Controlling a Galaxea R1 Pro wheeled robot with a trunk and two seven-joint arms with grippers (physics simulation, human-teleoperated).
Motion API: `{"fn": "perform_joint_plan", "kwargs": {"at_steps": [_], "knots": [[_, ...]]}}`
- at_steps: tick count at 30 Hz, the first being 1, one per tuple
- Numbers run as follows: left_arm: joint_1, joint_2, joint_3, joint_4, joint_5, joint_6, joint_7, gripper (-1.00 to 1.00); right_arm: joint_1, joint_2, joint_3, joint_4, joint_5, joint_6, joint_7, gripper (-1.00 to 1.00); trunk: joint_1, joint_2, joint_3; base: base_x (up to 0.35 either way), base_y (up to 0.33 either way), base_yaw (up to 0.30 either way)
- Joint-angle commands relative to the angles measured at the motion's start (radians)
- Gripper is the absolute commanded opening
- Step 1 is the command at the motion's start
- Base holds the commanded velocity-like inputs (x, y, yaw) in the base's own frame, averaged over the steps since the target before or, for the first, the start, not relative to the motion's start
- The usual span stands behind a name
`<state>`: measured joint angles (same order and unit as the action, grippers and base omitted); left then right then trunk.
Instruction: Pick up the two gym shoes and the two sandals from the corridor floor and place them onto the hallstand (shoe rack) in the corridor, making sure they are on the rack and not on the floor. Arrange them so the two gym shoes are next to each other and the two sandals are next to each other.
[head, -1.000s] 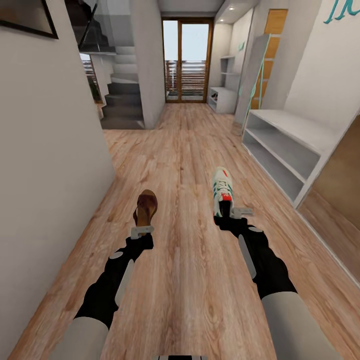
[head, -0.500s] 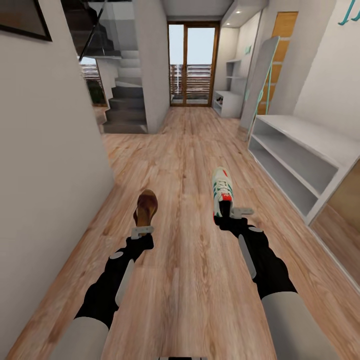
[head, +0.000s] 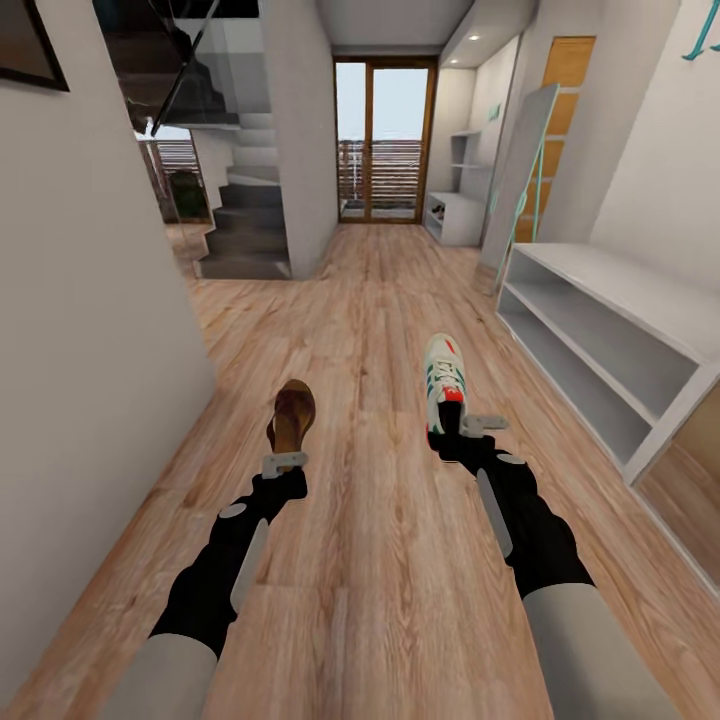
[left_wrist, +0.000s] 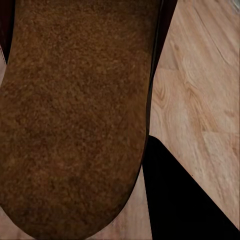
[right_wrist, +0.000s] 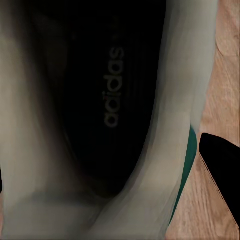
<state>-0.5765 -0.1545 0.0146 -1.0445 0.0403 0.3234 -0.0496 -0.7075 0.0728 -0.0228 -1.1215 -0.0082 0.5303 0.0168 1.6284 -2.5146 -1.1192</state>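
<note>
Head view first: I'm rolling along the corridor floor (head: 370, 300) with both arms stretched out ahead of me. My left end effector (head: 284, 462) is clamped on the heel of a brown sandal (head: 291, 416), which sticks out forward over the planks, toe pointing away from me. My right end effector (head: 470, 425) is gripping a gym shoe (head: 444, 384) at its red-orange heel, white upper and green stripes facing up, toe pointing down the hall as well. Sandal and sneaker are side by side but apart, each held above the wood.

The hallstand (head: 600, 330) sits against the wall on my right, pale grey, bench top over open shelves, and nothing lies on the parts I can see. A grey staircase (head: 245, 215) rises far left, and a glazed door (head: 385, 140) closes the far end.

Left wrist view: the sandal's grainy brown insole (left_wrist: 75, 115) is right up against the lens, flooring beyond it. Right wrist view: I'm looking straight into the sneaker's dark insole (right_wrist: 107, 110) with printed lettering, pale lining around it and a green edge beside the planks.
</note>
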Motion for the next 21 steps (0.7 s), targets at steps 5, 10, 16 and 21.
{"fn": "perform_joint_plan", "kwargs": {"at_steps": [5,10,16,21], "knots": [[0.0,0.0,0.002,-0.001,0.001,0.006,-0.004,-1.0,-0.001,0.001,-0.002,-0.001,0.0,0.005,0.002,-1.0,0.0,0.0,0.003,0.348,-0.042,0.0],[0.0,0.0,0.002,-0.001,0.001,0.006,-0.004,-1.0,-0.001,0.001,-0.002,-0.001,-0.001,0.005,0.002,-1.0,0.0,0.0,0.003,0.347,-0.003,0.0],[0.0,0.0,0.002,0.0,0.001,0.006,-0.004,-1.0,-0.001,0.001,-0.002,-0.001,0.0,0.005,0.002,-1.0,0.0,0.0,0.003,0.348,0.0,0.0],[0.0,0.0,0.002,0.0,0.001,0.006,-0.004,-1.0,-0.001,0.001,-0.002,-0.001,0.0,0.005,0.002,-1.0,0.0,0.0,0.003,0.348,0.0,0.0]]}}
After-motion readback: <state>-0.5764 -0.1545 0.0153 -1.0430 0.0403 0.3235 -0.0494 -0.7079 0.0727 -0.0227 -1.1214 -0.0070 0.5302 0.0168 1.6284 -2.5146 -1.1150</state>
